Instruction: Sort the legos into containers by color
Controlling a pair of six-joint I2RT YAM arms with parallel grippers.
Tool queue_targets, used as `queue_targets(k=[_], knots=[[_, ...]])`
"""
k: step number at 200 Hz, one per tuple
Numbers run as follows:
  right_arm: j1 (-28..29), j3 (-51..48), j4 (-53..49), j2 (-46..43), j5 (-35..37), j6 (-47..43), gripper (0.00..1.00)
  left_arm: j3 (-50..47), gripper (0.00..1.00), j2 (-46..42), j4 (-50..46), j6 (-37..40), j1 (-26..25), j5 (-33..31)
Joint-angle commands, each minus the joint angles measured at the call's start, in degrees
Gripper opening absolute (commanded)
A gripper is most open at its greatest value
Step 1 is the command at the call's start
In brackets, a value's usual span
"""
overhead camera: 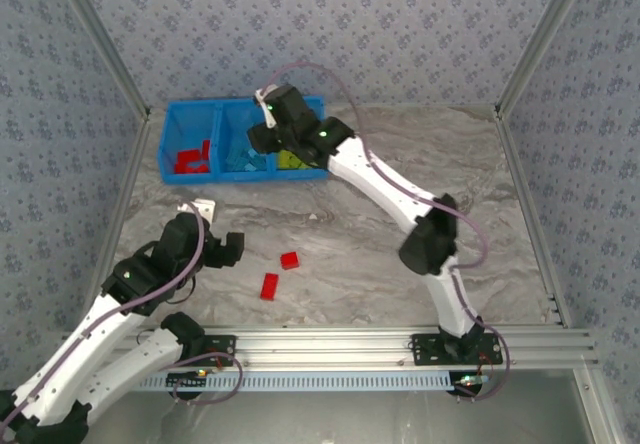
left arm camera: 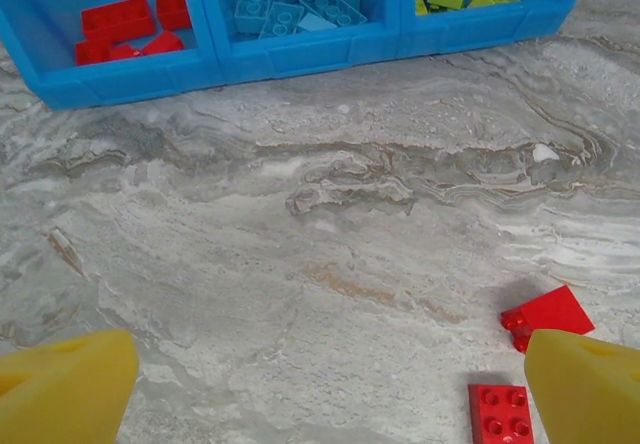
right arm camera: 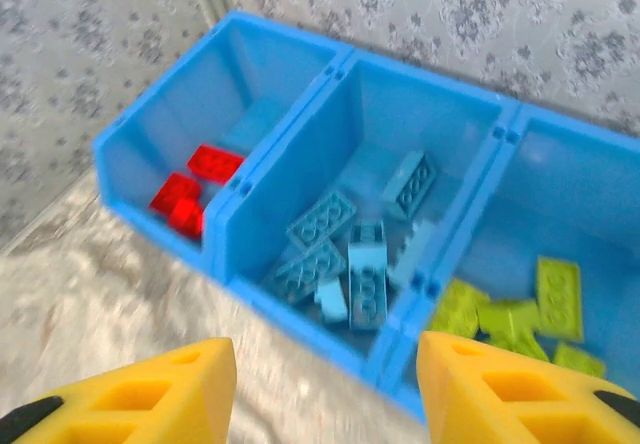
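L tool [left arm camera: 325, 384] apart, empty | R tool [right arm camera: 325, 384] apart | 2 red legos [left arm camera: 500, 412] loose on table [left arm camera: 300, 264] | 3 bins [left arm camera: 300, 64]

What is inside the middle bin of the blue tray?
The middle bin holds light blue bricks, several of them in a loose pile. Whatever lies beneath the pile is hidden, and from above the right arm covers part of the bin.

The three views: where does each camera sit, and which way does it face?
Top external: above and behind, looking down at the table; left gripper, right gripper and arms show.
Left wrist: low, facing the bins; yellow fingertips at bottom corners.
Right wrist: close above the bins, looking in; yellow fingertips below.
Shared: top and left wrist see two loose red bricks.
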Motion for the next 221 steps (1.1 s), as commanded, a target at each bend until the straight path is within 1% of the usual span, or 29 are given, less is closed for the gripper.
queue_targets(k=[1, 17, 35, 45, 58, 62, 76, 90, 106, 122, 141, 162, 196, 205, 221], knots=[[1.1, -16.2, 2.4, -13.3, -3.9, 0.4, 0.56, 0.5, 0.99, 1.9, 1.0, -5.2, 0.2, 7.8], [1.6, -29.0, 4.5, -23.5, -4.8, 2.9, 0.58, -0.2, 0.99, 4.3, 3.7, -9.3, 0.1, 12.9], [2.9, -41.7, 5.8, -34.5, -5.4, 6.5, 0.64, -1.2, 0.99, 8.7, 7.0, -14.8, -1.7, 14.8], [4.2, -48.3, 6.6, -40.0, -4.7, 8.7, 0.67, -2.0, 0.98, 11.6, 9.1, -17.2, -3.8, 14.0], [6.2, -54.5, 7.1, -46.3, -3.1, 11.9, 0.71, -3.1, 0.94, 16.0, 13.8, -20.9, -7.1, 11.3], [6.8, -58.0, 7.1, -48.0, -2.5, 13.0, 0.73, -3.2, 0.93, 17.6, 14.8, -21.9, -8.0, 10.5], [8.6, -63.9, 6.7, -52.7, -0.4, 16.8, 0.77, -2.7, 0.91, 24.0, 17.3, -25.5, -10.8, 8.4], [10.4, -68.1, 5.8, -56.2, 1.3, 20.3, 0.82, -1.3, 0.91, 30.3, 18.4, -27.1, -13.3, 5.4], [11.6, -71.0, 4.0, -58.4, 3.3, 22.8, 0.85, -0.1, 0.91, 36.2, 18.9, -29.7, -15.1, 1.7], [11.8, -72.4, 2.3, -59.1, 4.8, 24.1, 0.87, -0.3, 0.91, 40.5, 20.5, -33.1, -15.3, 0.2], [11.8, -72.6, 1.5, -59.1, 6.0, 24.2, 0.88, -1.1, 0.91, 43.9, 24.3, -34.7, -15.4, 2.1], [11.7, -72.3, 1.9, -58.6, 6.7, 23.4, 0.89, -2.2, 0.90, 45.7, 28.5, -35.3, -15.6, 3.3], [11.5, -71.2, 2.3, -56.5, 6.5, 22.3, 0.89, -2.5, 0.90, 48.0, 31.7, -35.7, -15.5, 5.3], [11.5, -70.8, 2.2, -55.9, 6.3, 22.2, 0.90, -2.6, 0.87, 48.6, 31.6, -36.4, -15.6, 5.3], [11.5, -70.5, 2.3, -55.2, 5.9, 22.3, 0.90, -3.1, 0.77, 49.2, 31.2, -37.5, -15.6, 5.3]])
